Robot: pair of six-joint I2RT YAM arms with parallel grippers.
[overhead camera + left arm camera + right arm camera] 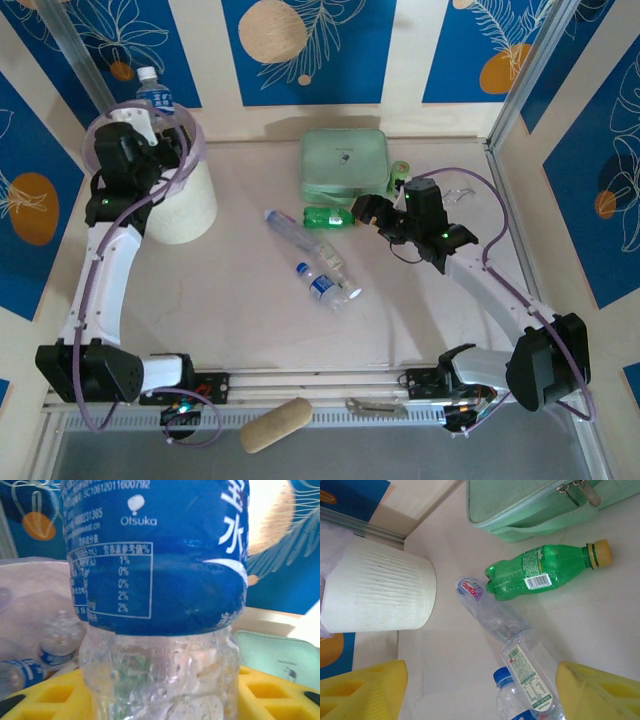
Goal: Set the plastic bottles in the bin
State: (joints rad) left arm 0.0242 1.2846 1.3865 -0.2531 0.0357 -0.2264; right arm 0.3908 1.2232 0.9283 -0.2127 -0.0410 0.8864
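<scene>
Blue-labelled bottle reading "Otsuka", upright, clamped in left gripper at the mouth of the bin. Right gripper fingers apart, empty, above the table bottles: green bottle marked Sprite, with barcode and yellow cap; clear bottle marked "Ganten"; third bottle, print unreadable. Mint zip case just beyond.

From my remote seat I look down on a pale pinkish-beige tabletop, evenly lit with only soft shadows. Three walls box it in: the back wall, left wall and right wall alternate cream stripes with deep blue panels carrying white leaf drawings, a cream disc and orange discs. Slim aluminium posts stand in the far corners, and a metal rail runs along the near edge.
</scene>
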